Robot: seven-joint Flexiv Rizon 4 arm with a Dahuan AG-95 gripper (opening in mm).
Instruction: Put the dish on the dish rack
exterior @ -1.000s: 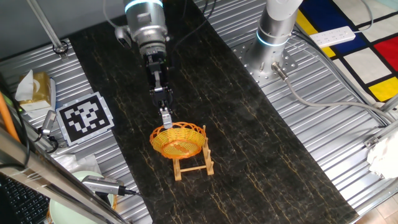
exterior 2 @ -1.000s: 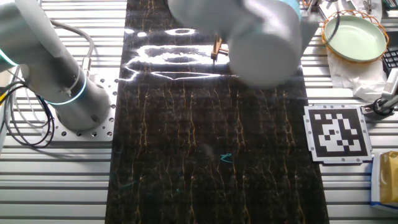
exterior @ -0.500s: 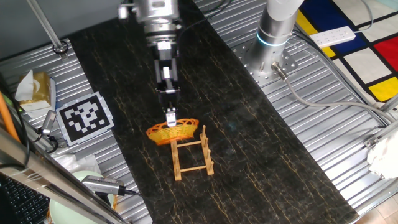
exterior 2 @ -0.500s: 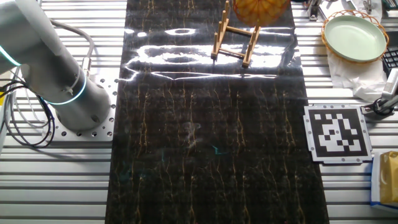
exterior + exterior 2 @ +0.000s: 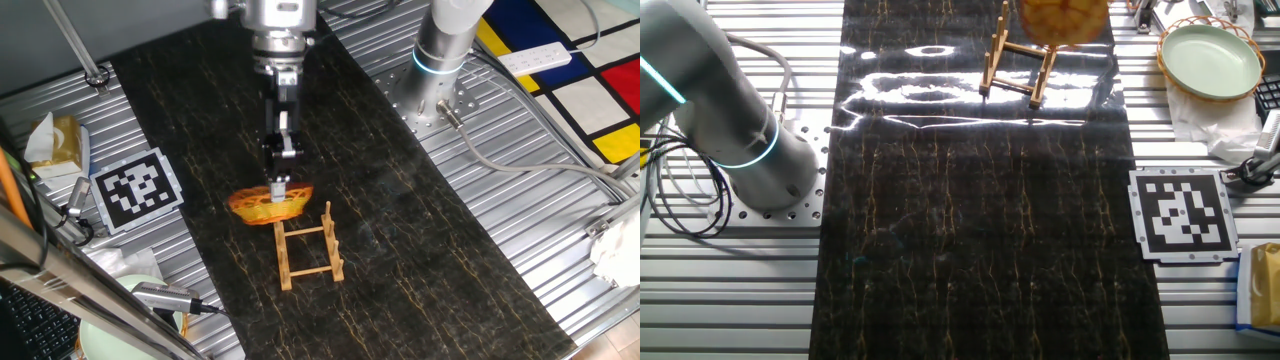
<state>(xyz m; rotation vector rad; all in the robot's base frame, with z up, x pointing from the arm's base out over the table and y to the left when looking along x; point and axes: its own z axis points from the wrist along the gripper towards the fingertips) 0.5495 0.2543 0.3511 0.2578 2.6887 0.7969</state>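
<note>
Over the dark table (image 5: 420, 230), in one fixed view, the pincer (image 5: 279, 186) slants down and pinches the rim of the dish (image 5: 268, 204). The dish is up in the air, tilted, just above and beside the far end of the dish rack (image 5: 311, 252), not yet seated between the pegs. There is plenty of open dark surface to the right of the rack and beyond it, while a marker tag (image 5: 136, 188) lies off to the left on the ribbed metal.

In the other fixed view, the dish (image 5: 1065, 18) shows at the top edge, blurred, hovering over the rack (image 5: 1018, 66). A pale green plate (image 5: 1207, 58) sits well apart at the right, and the whole near stretch of table (image 5: 980, 250) lies open.
</note>
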